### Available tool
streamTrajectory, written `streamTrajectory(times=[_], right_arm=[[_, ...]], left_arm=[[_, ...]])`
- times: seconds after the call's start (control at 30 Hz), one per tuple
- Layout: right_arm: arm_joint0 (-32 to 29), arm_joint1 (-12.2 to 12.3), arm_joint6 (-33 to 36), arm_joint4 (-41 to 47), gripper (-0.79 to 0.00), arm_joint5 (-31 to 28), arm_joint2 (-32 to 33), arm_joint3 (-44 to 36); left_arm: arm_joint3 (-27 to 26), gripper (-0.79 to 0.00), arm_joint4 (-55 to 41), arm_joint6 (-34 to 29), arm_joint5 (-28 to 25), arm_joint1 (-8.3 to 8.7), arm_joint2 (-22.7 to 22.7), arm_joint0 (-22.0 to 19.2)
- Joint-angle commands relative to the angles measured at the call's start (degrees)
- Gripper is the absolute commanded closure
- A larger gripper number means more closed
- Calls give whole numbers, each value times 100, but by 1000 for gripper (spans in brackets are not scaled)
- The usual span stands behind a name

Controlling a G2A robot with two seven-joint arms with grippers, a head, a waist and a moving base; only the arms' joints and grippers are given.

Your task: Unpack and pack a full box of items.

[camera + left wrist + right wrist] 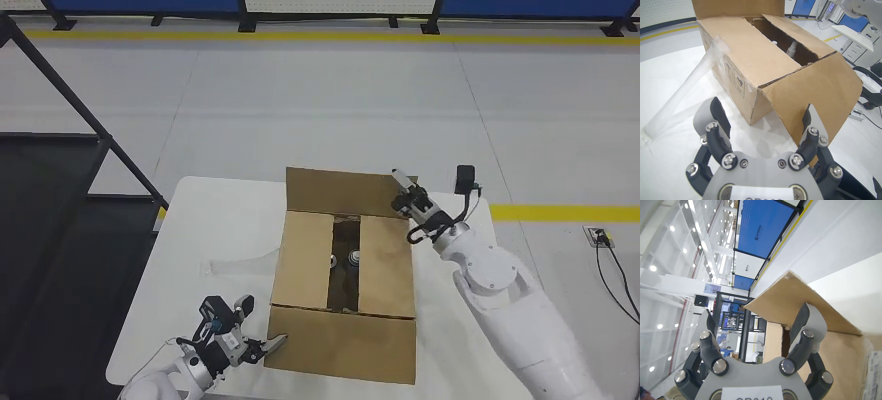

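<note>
A brown cardboard box stands in the middle of the white table. Its two side flaps lie nearly closed, and the dark gap between them shows white bottles. The near flap hangs outward and the far flap stands up. My left gripper is open at the box's near left corner, one finger beside the near flap's edge. My right gripper is open at the far right corner, one finger against the far flap.
A long strip of clear tape trails from the box's left side down onto the table. Bare tabletop lies left of the box. Black shelving stands off the table's left edge.
</note>
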Motion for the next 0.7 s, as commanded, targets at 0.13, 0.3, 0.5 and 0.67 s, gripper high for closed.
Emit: streamTrajectory(times=[0.13, 0.3, 0.5, 0.67], right_arm=[[815, -312, -174, -527, -785, -252, -761, 1227], [1241, -559, -76, -589, -785, -51, -1161, 1993], [1524, -745, 56, -442, -785, -128, -1254, 2533], [1407, -746, 597, 100, -785, -706, -973, 2382]], left_arm=[[0, -785, 0, 0, 0, 0, 0, 0], [0, -785, 0, 0, 0, 0, 0, 0], [0, -785, 0, 0, 0, 0, 0, 0], [0, -785, 0, 0, 0, 0, 0, 0]])
